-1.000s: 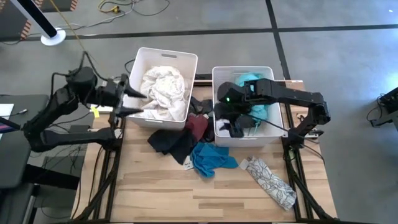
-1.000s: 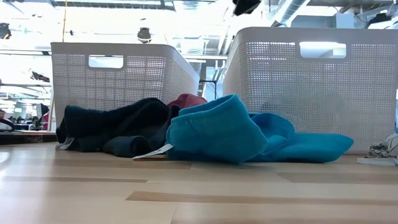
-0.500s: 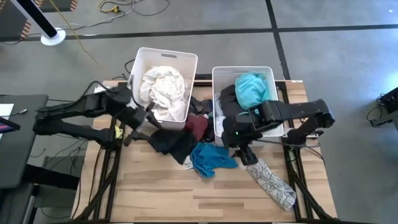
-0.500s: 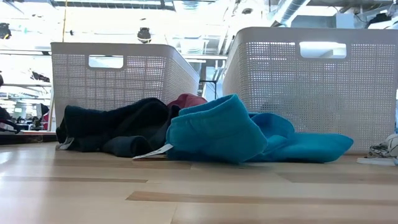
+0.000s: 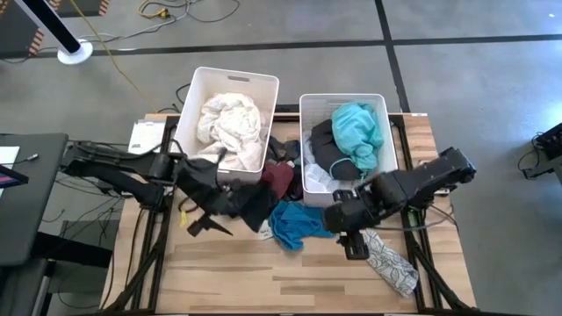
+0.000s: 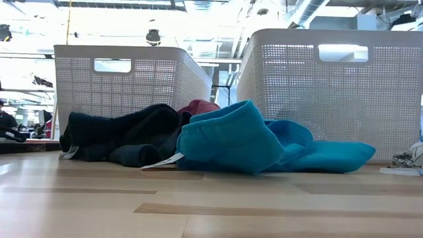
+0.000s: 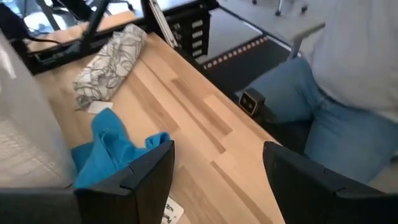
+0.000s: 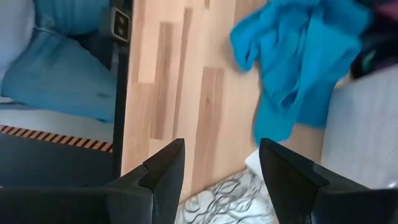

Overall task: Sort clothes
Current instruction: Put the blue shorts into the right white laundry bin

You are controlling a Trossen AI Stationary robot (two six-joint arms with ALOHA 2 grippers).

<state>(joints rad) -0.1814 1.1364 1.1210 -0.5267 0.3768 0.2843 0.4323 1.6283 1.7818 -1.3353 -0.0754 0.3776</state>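
Loose clothes lie on a wooden table [image 5: 228,272] in front of two white bins. A teal garment [image 5: 299,224] sits crumpled near the middle, touching a heap of dark garments [image 5: 241,200] and a maroon piece [image 5: 279,180] that press against the bins. A white patterned garment [image 5: 386,259] lies rolled up off to one side, apart from the pile. The left bin [image 5: 230,81] holds white and cream clothes; the right bin [image 5: 309,104] holds teal, black and some white ones.

All of this is soft, light fabric (it will sag and trail when lifted), so a pinch on a raised fold or bunched ridge looks the surest hold; the tangled dark pieces may drag neighbours along.

The left gripper [image 5: 206,221] hovers over the table at the dark heap's edge, its fingers [image 7: 149,171] spread apart with nothing between them. The right gripper [image 5: 348,237] hovers between the teal garment and the patterned one, fingers [image 8: 165,168] likewise apart and empty. A seated person's jeans-clad legs [image 7: 323,130] show beyond the table edge.
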